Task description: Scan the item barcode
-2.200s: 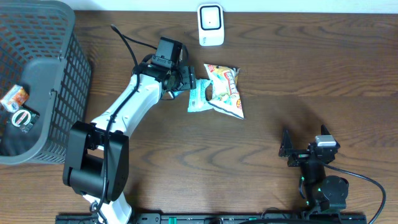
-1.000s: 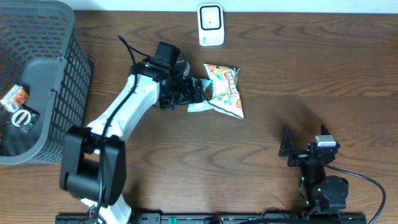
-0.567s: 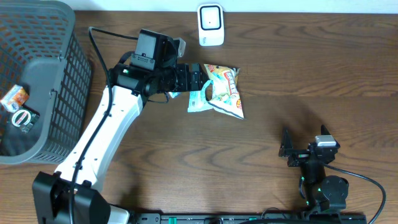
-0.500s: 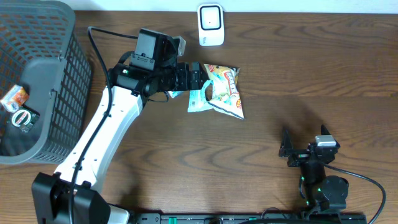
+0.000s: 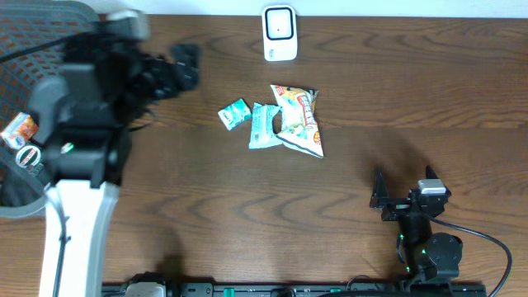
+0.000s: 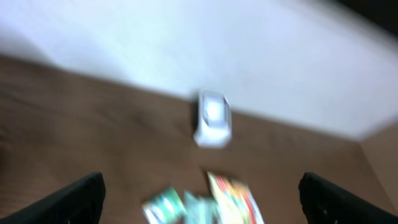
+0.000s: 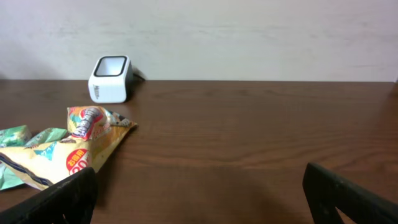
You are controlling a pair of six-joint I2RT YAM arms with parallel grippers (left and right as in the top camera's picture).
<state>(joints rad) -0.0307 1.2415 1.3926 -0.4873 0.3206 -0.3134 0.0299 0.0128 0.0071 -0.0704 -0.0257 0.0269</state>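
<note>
Left gripper (image 5: 183, 68) hangs spread and empty (badly blurred) at upper left, well apart from the teal packet (image 5: 233, 114) lying mid-frame below the scanner (image 5: 280, 33); I judge the packet already released, so next I must move to the basket at left.

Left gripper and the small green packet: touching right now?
Apart. The overhead view shows the left gripper open and well clear of the small green packet, with a wide gap between them.

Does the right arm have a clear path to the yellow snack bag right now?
Likely yes: only bare table lies between the open right gripper and the yellow snack bag.
</note>
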